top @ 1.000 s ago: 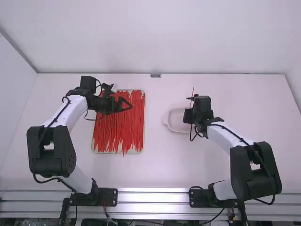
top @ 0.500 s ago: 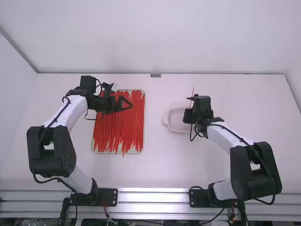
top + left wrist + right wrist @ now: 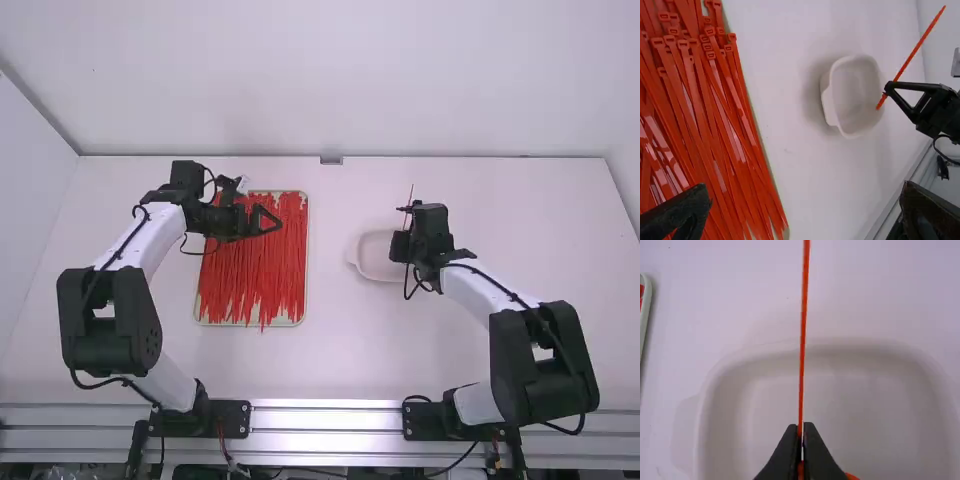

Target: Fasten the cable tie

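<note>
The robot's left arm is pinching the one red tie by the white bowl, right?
No, it's the right arm. Its fingers pinch the one red tie by the white bowl, as the right wrist view shows.

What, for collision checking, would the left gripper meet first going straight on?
Probably the bowl, across bare table past the ties; the left gripper hovers over them, but depth is unclear.

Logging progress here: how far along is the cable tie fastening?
Done: one cable tie is picked out, pinched in the shut right tool above the white bowl. In hand: the open left tool hovers over the tray of ties. Left: the tie is straight, not looped or fastened.
</note>
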You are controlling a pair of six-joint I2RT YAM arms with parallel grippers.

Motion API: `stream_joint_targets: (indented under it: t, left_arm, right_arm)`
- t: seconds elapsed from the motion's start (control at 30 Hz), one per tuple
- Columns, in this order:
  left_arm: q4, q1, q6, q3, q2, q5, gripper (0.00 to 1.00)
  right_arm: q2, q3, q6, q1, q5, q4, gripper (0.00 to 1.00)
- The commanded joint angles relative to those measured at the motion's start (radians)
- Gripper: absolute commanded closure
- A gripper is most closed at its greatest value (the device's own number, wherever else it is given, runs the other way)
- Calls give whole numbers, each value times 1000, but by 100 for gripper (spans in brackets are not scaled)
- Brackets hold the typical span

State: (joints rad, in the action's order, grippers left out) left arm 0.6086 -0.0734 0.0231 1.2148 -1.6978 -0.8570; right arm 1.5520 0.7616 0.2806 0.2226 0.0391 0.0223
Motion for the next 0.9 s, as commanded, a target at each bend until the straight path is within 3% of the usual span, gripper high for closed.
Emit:
stream_joint_targets:
  t: [0.0, 0.23, 0.4, 0.43, 0.47, 0.5, 0.87]
  left_arm:
    - [0, 6, 0, 19, 35, -24, 1]
    - [-7, 10, -5, 19, 35, -24, 1]
    - [-7, 10, -8, 19, 35, -22, 1]
    - [-7, 10, -8, 19, 35, -22, 1]
    - [-7, 10, -8, 19, 35, -21, 1]
    - [-7, 10, -7, 19, 35, -21, 1]
    - [-7, 0, 5, 19, 35, -14, 1]
  right_arm:
    - [6, 23, -1, 0, -3, 1, 96]
    - [6, 23, -1, 0, -3, 1, 95]
    - [6, 23, 0, -1, -13, 1, 71]
    - [6, 23, 2, -1, -11, 1, 54]
    - [6, 23, 5, -1, -11, 1, 51]
    - [6, 23, 10, -1, -11, 2, 2]
    - [-50, 23, -1, 1, -11, 2, 2]
